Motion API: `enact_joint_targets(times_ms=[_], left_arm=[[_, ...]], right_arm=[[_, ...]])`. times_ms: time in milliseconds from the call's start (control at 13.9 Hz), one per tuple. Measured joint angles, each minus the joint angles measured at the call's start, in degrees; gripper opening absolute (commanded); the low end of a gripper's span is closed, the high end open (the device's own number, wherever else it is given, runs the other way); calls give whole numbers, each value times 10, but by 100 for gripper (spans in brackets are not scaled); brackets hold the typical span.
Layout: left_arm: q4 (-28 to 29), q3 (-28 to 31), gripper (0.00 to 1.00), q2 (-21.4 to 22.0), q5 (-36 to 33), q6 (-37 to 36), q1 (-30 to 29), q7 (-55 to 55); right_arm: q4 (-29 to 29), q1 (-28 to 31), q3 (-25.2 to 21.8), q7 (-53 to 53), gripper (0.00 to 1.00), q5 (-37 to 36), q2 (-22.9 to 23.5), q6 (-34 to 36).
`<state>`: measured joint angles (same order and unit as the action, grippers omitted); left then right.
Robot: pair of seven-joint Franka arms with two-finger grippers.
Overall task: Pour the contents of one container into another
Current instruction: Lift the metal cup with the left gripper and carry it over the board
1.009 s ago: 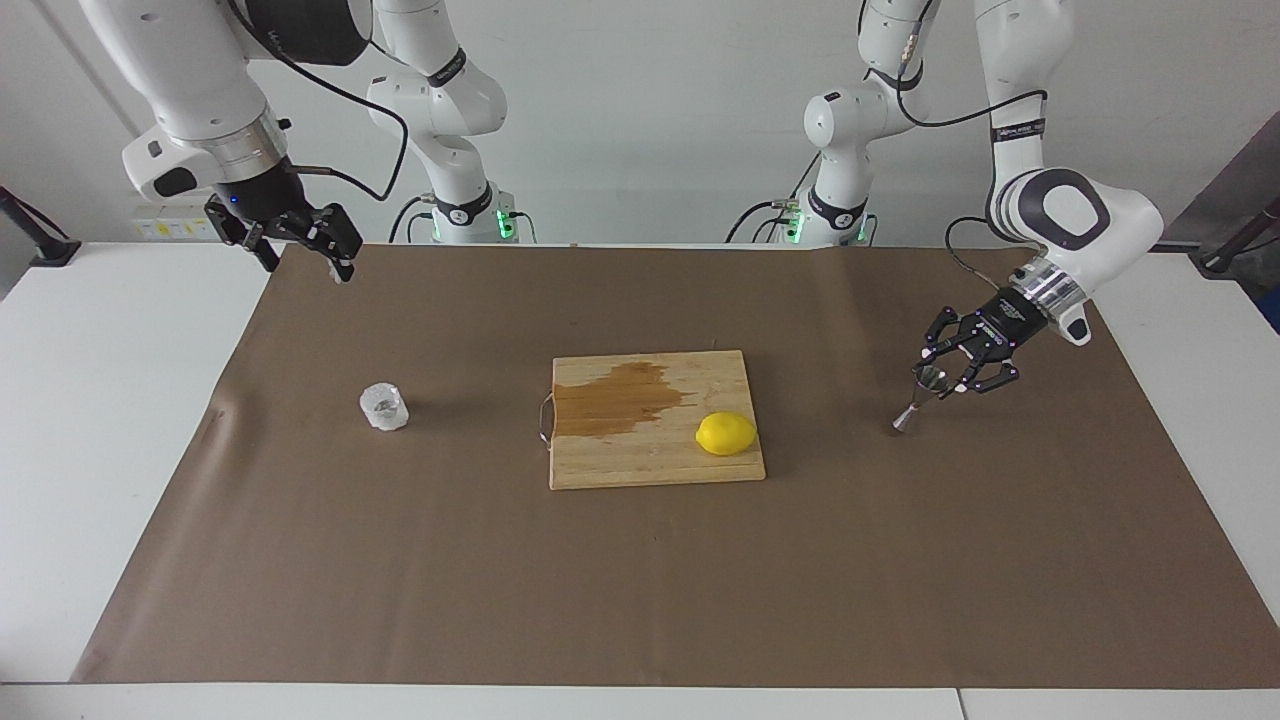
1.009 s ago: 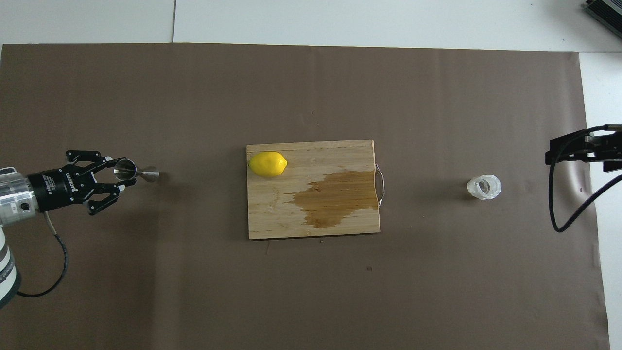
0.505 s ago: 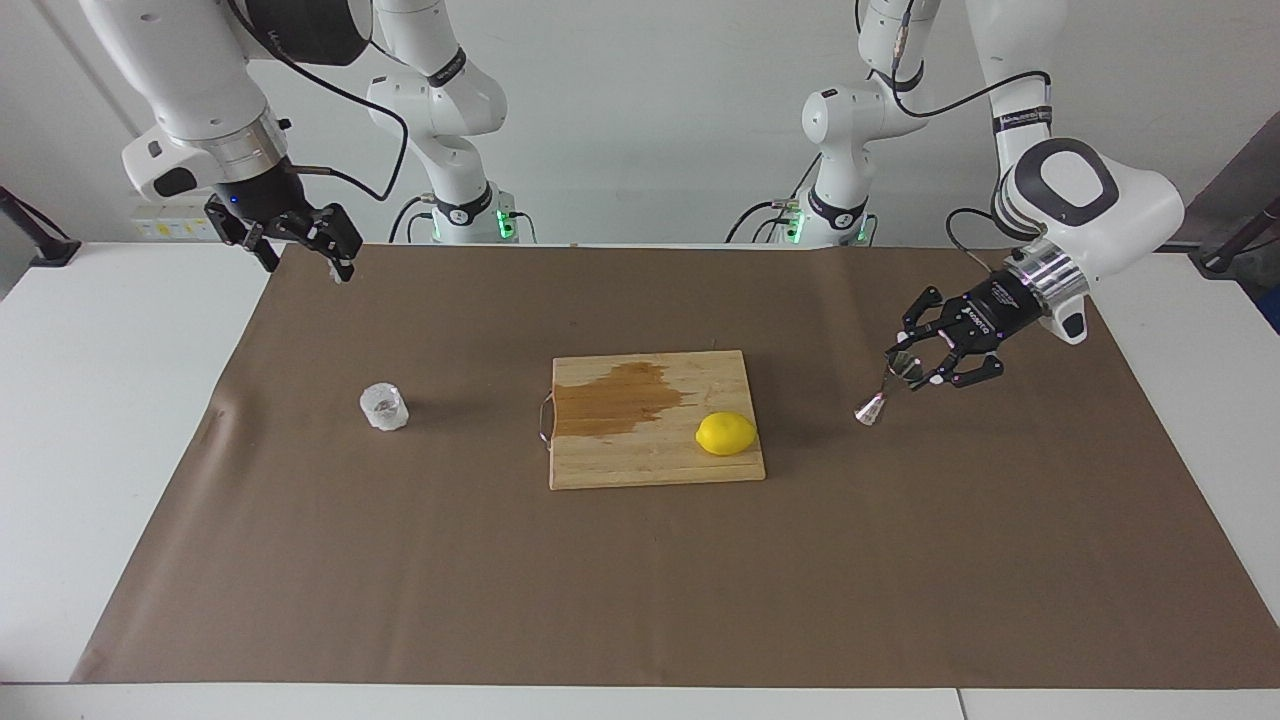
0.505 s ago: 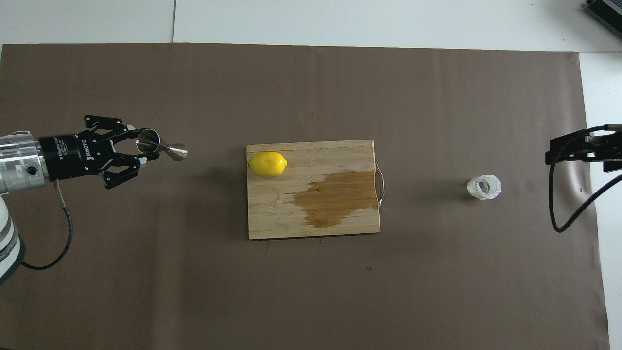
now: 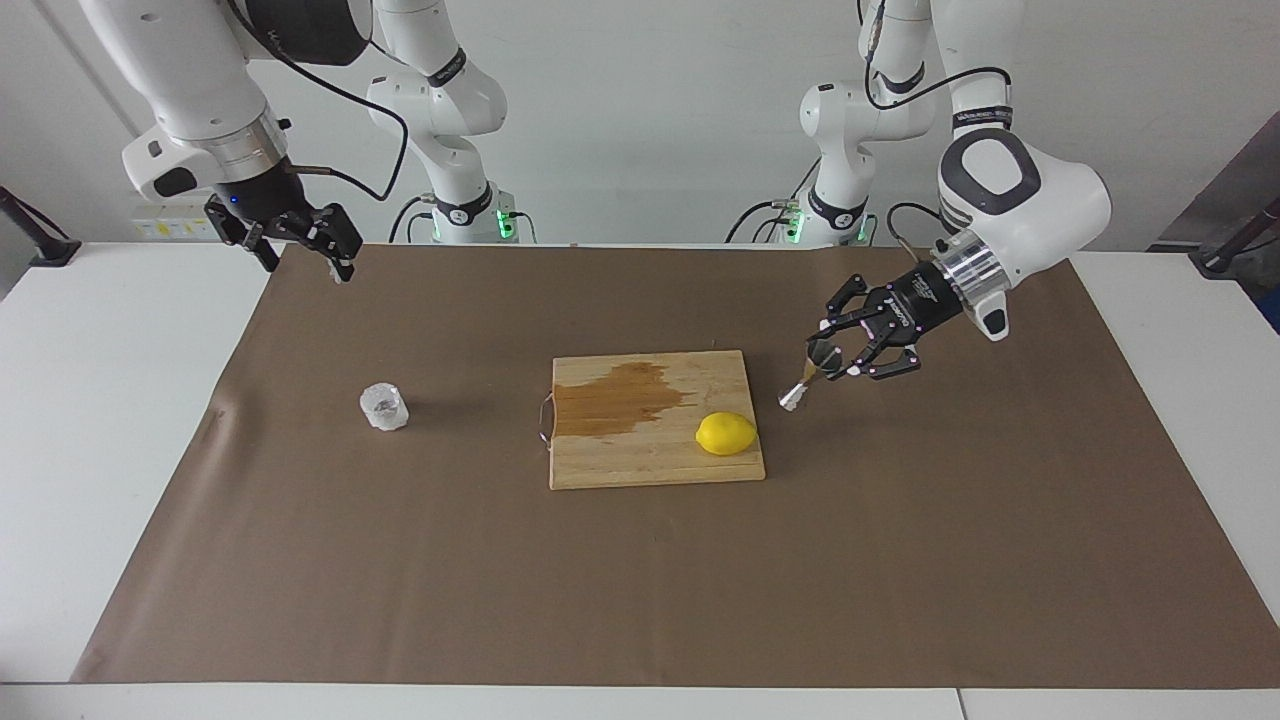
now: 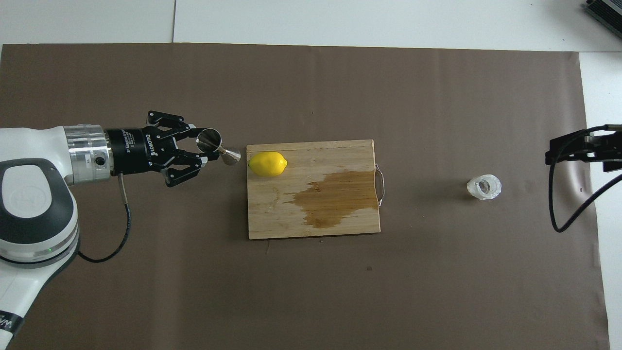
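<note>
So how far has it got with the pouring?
Done: the left gripper has picked up the small shiny steel jigger. In hand: it holds the jigger tilted in the air, beside the wooden cutting board near the yellow lemon. Left: the clear textured glass cup sits untouched on the brown mat; the right gripper waits open, so no pouring yet.

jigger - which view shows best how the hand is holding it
The overhead view: the jigger lies tilted with its upper cone's mouth showing, pinched in the left hand beside the cutting board. The facing view shows it small and slanted, but lifted off the brown mat.
</note>
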<state>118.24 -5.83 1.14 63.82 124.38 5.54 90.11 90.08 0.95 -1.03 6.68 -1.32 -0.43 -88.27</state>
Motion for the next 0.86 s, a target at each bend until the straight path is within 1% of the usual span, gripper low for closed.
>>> enact_joint_targets(times_ms=[72, 216, 432, 577, 721, 865], left_arm=[[0, -1, 0, 0, 0, 28, 29, 22], [4, -4, 0, 0, 0, 116, 100, 64], [34, -7, 0, -6, 3, 299, 231, 122], [53, -8, 0, -20, 26, 401, 307, 158], [55, -8, 0, -44, 76, 482, 360, 161], [45, -8, 0, -73, 91, 512, 382, 161]], right_arm=[[0, 0, 0, 0, 100, 0, 0, 0], [0, 0, 0, 0, 100, 0, 0, 0], [0, 0, 0, 0, 100, 0, 0, 0], [0, 0, 0, 0, 100, 0, 0, 0], [0, 0, 0, 0, 100, 0, 0, 0], [0, 0, 0, 0, 100, 0, 0, 0]])
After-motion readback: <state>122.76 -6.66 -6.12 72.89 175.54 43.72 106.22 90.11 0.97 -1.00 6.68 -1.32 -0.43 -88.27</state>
